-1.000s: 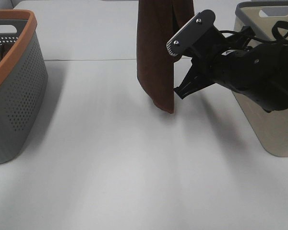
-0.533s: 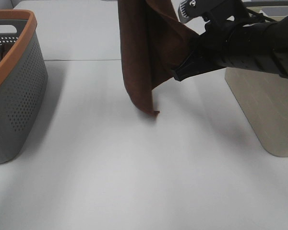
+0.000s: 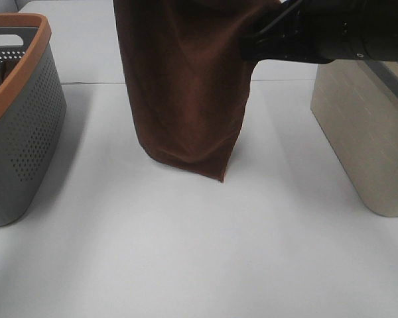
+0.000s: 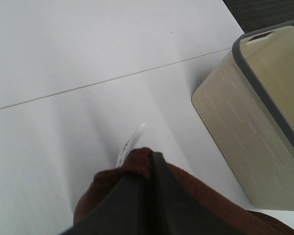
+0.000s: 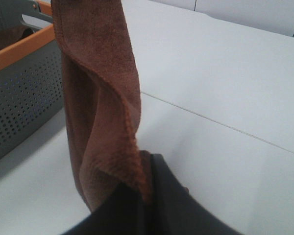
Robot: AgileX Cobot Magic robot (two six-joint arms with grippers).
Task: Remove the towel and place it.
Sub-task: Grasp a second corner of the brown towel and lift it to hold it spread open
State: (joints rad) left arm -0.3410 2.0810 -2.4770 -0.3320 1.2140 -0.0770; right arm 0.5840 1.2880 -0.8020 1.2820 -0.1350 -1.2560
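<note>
The dark brown towel (image 3: 186, 86) hangs spread out over the middle of the table, its lower corner close to the surface. My right gripper (image 3: 252, 45) is shut on its right upper edge. The right wrist view shows those dark fingers (image 5: 147, 183) pinching the towel (image 5: 98, 98). In the left wrist view my left gripper (image 4: 149, 171) is shut on another corner of the towel (image 4: 100, 193), beside its small white label (image 4: 131, 143). The left gripper is above the top of the exterior high view.
A grey perforated basket (image 3: 20, 126) with an orange rim stands at the left edge, also seen as the grey basket (image 5: 19, 93). A beige basket (image 3: 365, 132) with a grey rim stands at the right, also seen as the beige basket (image 4: 255, 117). A seam crosses the white table.
The towel has gone from a narrow hanging fold to a wide sheet, its left edge pulled leftward. The right arm has risen toward the top of the view.
</note>
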